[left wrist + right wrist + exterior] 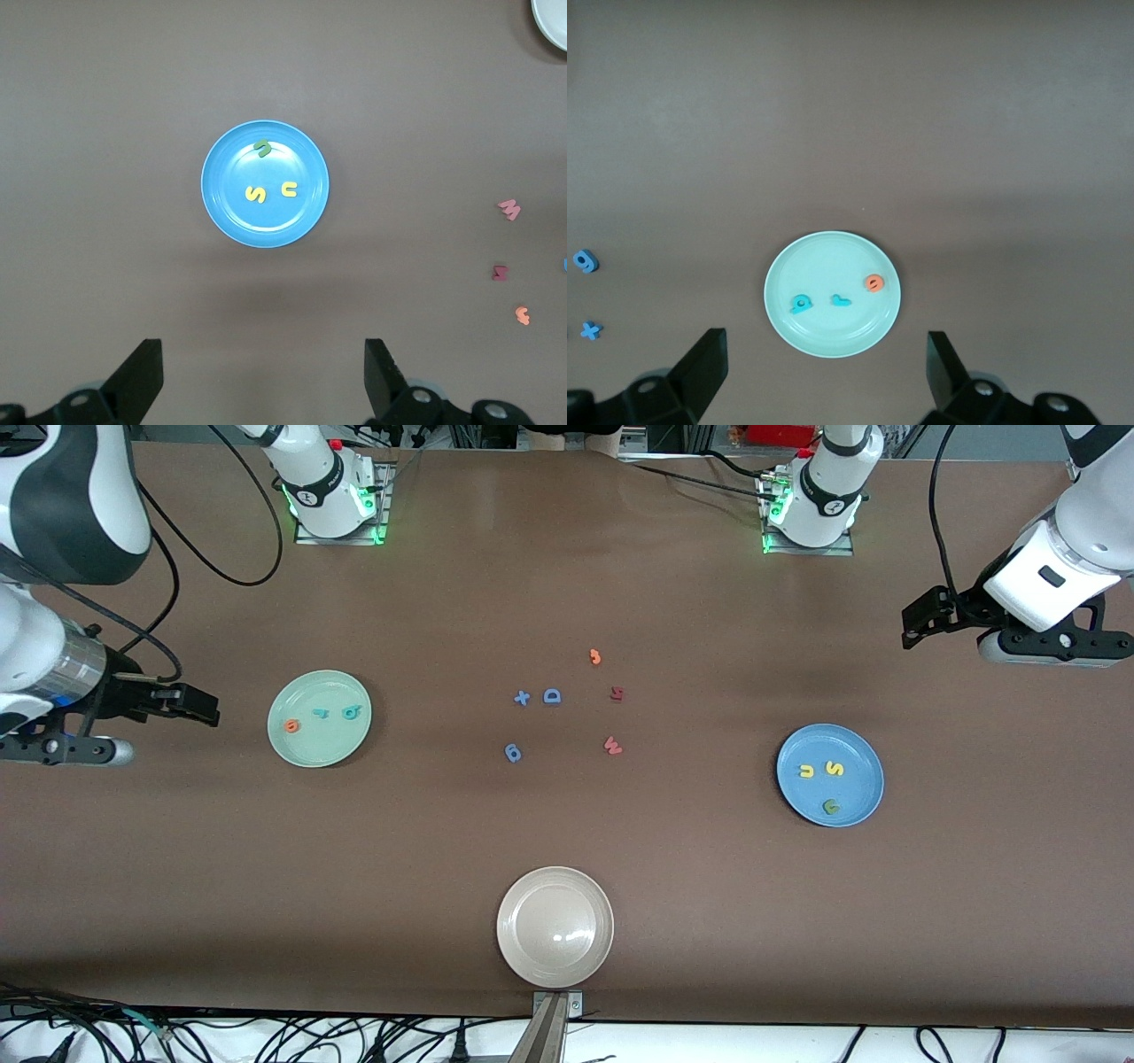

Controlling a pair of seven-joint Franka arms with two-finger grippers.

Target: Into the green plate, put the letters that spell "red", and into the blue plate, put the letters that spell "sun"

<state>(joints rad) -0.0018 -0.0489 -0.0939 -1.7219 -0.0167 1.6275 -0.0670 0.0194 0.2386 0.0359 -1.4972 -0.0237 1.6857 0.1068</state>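
Step in hand: we judge the sorting finished, so doing it well means keeping both arms clear of the plates and disturbing nothing.
Green plate: the round pale mint-green plate (320, 718), at the right arm's end of the table, holds three foam letters: the orange round "e" (291, 725), the small teal hooked "r" (320, 712) and the teal-blue "d" (352, 711).
Blue plate: the round mid-blue plate (830, 774), at the left arm's end, holds three: the yellow "u" (806, 771), the yellow "s" (834, 769) and the green "n" (831, 807).
Left gripper (921, 622): we see it spread wide and empty, off beside the blue plate.
Right gripper (190, 704): also wide and empty, beside the green plate.
Leftovers: six loose foam letters (567, 704) lie mid-table, three blue, two red, one orange.
Plates: three, counting the empty round beige plate (555, 927).
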